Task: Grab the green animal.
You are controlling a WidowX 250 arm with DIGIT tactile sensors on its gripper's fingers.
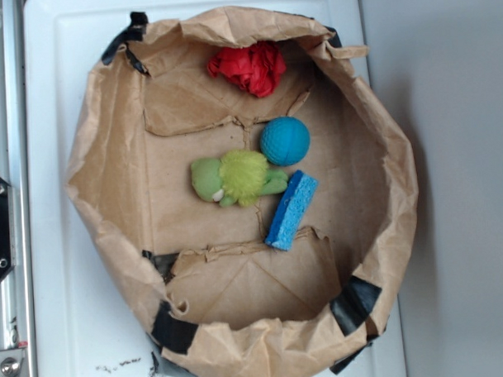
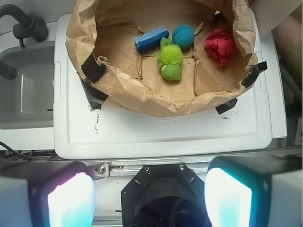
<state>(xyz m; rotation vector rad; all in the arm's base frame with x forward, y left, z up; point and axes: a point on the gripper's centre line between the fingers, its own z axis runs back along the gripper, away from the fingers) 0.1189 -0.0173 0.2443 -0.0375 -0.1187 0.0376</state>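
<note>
The green animal (image 1: 236,179) (image 2: 171,60), a fuzzy lime-green plush with a smooth green head, lies on the floor of a brown paper bag (image 1: 110,160) (image 2: 137,94). It rests between a teal ball (image 1: 284,141) (image 2: 183,37) and a blue sponge (image 1: 290,210) (image 2: 151,38). My gripper (image 2: 149,198) is open, its two fingers spread wide at the bottom of the wrist view, nothing between them. It sits well back from the bag, over the robot's black base. In the exterior view the gripper is out of sight.
A crumpled red cloth (image 1: 249,68) (image 2: 219,45) lies at one end of the bag. The bag, patched with black tape, stands on a white plastic lid (image 1: 55,245) (image 2: 165,137). A grey sink with a dark faucet (image 2: 23,28) is beside it.
</note>
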